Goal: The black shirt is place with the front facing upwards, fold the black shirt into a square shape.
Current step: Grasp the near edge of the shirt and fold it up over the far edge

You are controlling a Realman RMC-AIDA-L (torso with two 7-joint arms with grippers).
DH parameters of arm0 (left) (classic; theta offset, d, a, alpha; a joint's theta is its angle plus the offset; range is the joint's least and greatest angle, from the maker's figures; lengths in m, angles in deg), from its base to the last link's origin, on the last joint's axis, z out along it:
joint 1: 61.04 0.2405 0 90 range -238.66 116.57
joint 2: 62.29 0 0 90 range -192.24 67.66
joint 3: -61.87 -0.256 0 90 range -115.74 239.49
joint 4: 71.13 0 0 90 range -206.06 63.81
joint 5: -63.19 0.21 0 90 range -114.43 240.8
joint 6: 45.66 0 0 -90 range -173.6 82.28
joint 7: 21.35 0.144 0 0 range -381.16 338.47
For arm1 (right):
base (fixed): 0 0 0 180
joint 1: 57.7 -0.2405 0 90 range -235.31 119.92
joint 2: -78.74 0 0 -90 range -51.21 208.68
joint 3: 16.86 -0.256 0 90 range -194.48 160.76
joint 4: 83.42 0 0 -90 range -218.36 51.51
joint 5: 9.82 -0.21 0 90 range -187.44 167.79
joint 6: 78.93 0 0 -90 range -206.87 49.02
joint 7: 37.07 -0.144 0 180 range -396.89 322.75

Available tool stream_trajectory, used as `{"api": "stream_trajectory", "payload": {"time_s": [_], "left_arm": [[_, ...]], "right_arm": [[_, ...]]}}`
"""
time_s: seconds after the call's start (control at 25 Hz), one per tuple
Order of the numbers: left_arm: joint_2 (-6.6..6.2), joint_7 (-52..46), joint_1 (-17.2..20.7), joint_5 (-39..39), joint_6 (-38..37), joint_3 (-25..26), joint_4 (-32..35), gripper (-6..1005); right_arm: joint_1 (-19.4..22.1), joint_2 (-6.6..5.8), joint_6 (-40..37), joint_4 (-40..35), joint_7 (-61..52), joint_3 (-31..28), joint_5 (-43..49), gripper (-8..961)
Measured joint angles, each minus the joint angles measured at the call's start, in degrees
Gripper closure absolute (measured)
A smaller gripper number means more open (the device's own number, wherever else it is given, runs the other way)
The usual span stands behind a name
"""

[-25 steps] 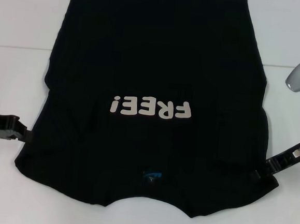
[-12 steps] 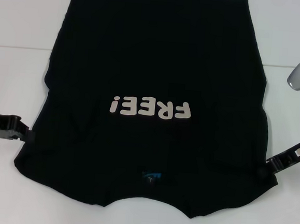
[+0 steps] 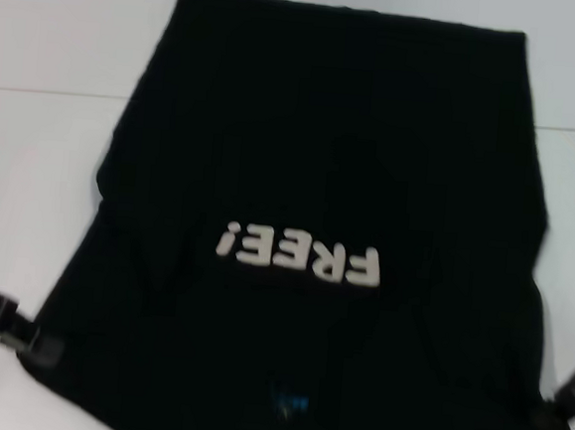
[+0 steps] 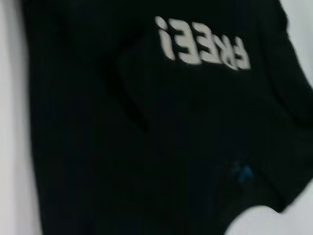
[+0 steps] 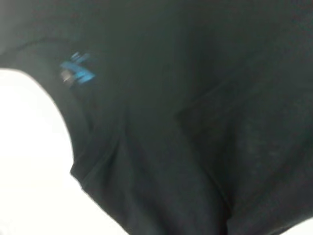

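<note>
two grippers sit at the low corners of the head view, one on each side of the black shirt (image 3: 316,227). the shirt lies flat on the white surface (image 3: 43,156), filling the middle of the frame, its cream letters (image 3: 299,257) up and its blue label (image 3: 289,404) near the bottom edge. my left gripper (image 3: 43,348) touches the lower left corner, my right gripper (image 3: 561,416) the lower right. i think i hold both corners so the near edge can fold evenly. each pair of jaws is pinching cloth.
</note>
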Motion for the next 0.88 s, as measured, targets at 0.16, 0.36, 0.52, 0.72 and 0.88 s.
{"api": "stream_trajectory", "payload": {"time_s": [0.16, 0.36, 0.52, 0.72, 0.88], "left_arm": [[-0.23, 0.4, 0.7, 1.1, -2.4, 0.4, 0.6, 951], [-0.05, -1.5, 0.9, 1.4, 1.0, 1.1, 1.2, 950], [0.34, -6.2, 1.4, 2.6, 2.7, 0.8, 4.2, 944], [0.96, -8.3, 2.0, 4.1, 4.3, 1.2, 5.0, 896], [1.71, -9.8, 3.1, 4.2, 6.6, 1.4, 5.0, 815]], "right_arm": [[1.1, 0.11, -2.9, -1.0, 3.4, -0.1, 0.1, 910], [1.0, 0.05, -1.0, -1.1, 3.1, -0.6, -0.1, 910], [0.8, 0.11, -0.5, -1.1, 2.8, -0.8, -0.1, 910], [0.8, 0.06, 0.8, -1.0, 1.5, -1.7, -0.2, 909], [0.8, 0.07, 1.0, -0.8, 0.9, -1.8, -0.1, 909]]}}
